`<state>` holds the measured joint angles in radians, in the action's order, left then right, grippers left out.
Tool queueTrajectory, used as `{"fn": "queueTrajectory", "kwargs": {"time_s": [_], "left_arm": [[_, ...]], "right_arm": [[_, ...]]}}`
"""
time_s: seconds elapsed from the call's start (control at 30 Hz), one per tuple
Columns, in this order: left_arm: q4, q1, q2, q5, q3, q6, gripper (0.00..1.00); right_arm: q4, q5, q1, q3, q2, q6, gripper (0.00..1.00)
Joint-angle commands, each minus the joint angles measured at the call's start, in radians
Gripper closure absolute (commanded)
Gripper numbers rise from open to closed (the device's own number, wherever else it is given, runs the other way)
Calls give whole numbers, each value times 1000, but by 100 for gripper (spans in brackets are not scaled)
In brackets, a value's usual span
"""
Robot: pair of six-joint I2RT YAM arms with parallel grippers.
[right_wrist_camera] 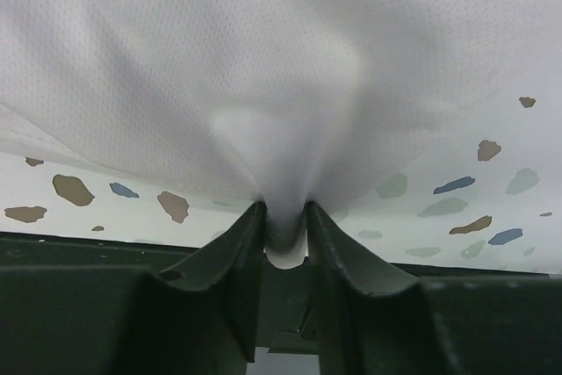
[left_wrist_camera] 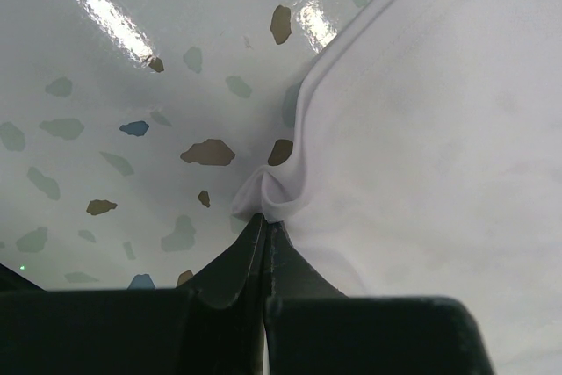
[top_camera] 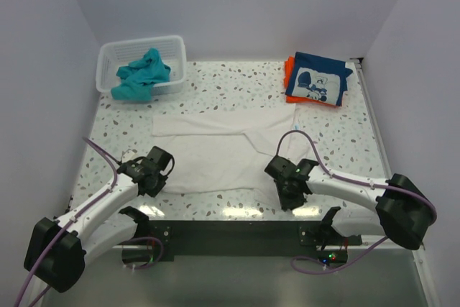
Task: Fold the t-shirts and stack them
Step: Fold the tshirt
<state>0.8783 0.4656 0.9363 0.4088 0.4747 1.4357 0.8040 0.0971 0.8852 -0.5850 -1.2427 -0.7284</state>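
The large white t-shirt [top_camera: 215, 149] lies spread on the speckled table [top_camera: 230, 88]. My left gripper [top_camera: 153, 175] is shut on its near left hem; the wrist view shows the pinched white cloth [left_wrist_camera: 279, 195] at my closed fingertips [left_wrist_camera: 266, 219]. My right gripper [top_camera: 290, 190] is closing on the near right edge, with a fold of white cloth [right_wrist_camera: 285, 217] bunched between the fingers [right_wrist_camera: 237, 252]. The teal t-shirt [top_camera: 142, 73] lies crumpled in the basket. The navy printed t-shirt [top_camera: 316, 80] lies folded on the orange t-shirt [top_camera: 289, 70] at the back right.
A white plastic mesh basket [top_camera: 115, 52] stands at the back left. White walls close in the table on three sides. A dark base rail [top_camera: 230, 231] runs along the near edge between the arm mounts.
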Motion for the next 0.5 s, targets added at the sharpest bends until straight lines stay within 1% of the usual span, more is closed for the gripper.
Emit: {"fn": "queueTrajectory", "kwargs": {"time_s": [0.0,0.03,0.13,0.17,0.27,0.47], "left_arm": [[-27,-5,2,38,2,-12,100],[-25,-5,2,38,4,-14,100],[-27,-5,2,41,12,-18,100],[-29,-5,2,41,15,-20,100],[-32,-5,-1,42,25,-27,100],[-36,-5,-4,54,62,-44,100]], "right_arm": [[-55,38,6,30,-27,-49,73],[-52,45,6,21,-23,-49,79],[-28,81,6,-8,-5,-48,92],[-3,117,6,-19,0,-45,99],[33,170,4,-65,31,-26,100],[24,190,-29,-157,49,40,100]]}}
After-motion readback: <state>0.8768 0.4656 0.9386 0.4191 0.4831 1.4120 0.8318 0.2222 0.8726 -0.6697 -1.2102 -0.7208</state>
